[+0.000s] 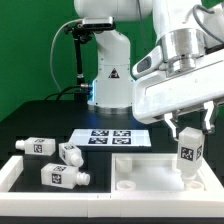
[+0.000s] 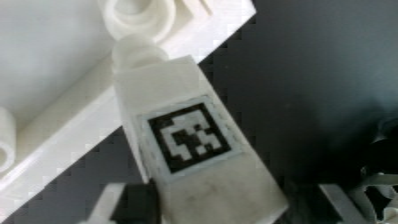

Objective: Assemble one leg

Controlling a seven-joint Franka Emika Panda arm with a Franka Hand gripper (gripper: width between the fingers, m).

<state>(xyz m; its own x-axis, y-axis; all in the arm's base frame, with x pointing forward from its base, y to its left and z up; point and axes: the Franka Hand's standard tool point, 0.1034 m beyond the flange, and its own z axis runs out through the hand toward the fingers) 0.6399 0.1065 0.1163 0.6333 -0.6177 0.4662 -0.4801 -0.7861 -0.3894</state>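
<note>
A white leg [image 1: 189,150] with a black marker tag stands upright in my gripper [image 1: 190,128], which is shut on its upper part. Its lower end reaches the right part of the white tabletop [image 1: 140,172] at the exterior view's lower right. In the wrist view the leg [image 2: 185,120] runs from between my fingers [image 2: 125,200] toward a rounded corner fitting [image 2: 143,15] of the tabletop [image 2: 63,95]. Whether the leg's end touches the fitting is not visible.
Three more white tagged legs [image 1: 38,145], [image 1: 68,153], [image 1: 62,176] lie at the exterior view's left. The marker board [image 1: 108,137] lies behind the tabletop. A white rail [image 1: 12,172] borders the table's left and front. The arm's base [image 1: 108,75] stands at the back.
</note>
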